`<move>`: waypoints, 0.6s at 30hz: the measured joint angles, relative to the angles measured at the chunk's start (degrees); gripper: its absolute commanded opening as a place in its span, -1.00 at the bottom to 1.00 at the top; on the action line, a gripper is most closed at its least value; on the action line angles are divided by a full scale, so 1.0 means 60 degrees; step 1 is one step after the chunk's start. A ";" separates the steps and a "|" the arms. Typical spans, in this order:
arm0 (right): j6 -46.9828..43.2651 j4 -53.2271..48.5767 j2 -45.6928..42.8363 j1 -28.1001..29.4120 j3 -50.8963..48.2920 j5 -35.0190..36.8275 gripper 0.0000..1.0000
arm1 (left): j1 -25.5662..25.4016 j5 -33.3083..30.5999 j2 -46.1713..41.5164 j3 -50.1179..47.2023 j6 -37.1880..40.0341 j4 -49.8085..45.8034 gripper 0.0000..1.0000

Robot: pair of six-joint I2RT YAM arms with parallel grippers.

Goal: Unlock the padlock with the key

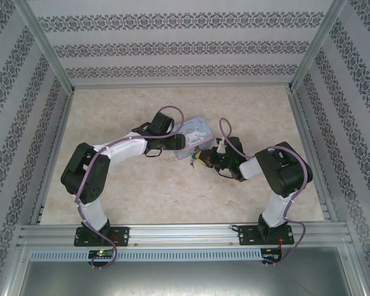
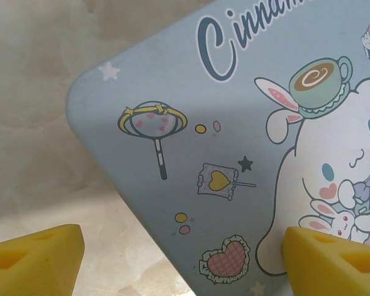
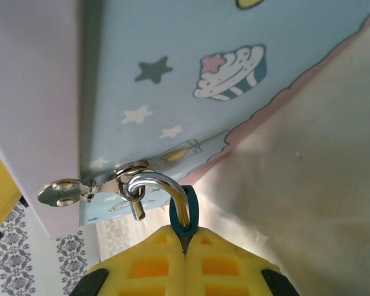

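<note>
Right pincer (image 3: 185,237) was clamped tight on the tiny blue padlock with silvery shackle (image 3: 190,213), hooked through the pale blue tin box (image 2: 172,154); I read "Cinnam" on its lid; left pincer (image 2: 184,242) gaped wide.

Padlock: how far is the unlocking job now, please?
Done: the right arm's jaws are shut on the padlock. Its shackle hooks through the hasp of the tin box; its short end looks free of the body, so it may be unlocked already, but I am unsure. In hand: the left arm's jaws stand open over the tin. Left: unhooking the shackle.
</note>
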 measured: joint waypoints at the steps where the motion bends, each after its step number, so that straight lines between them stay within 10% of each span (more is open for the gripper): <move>1: 0.0069 0.0040 -0.0018 0.0000 -0.0029 0.0073 -1.00 | 0.0000 0.0000 0.0011 0.0000 0.0000 0.0025 0.65; 18: 0.0521 -0.0055 -0.0353 -0.0328 -0.0055 0.0568 -1.00 | -0.0047 0.0204 0.0178 -0.0044 -0.0004 0.0554 0.62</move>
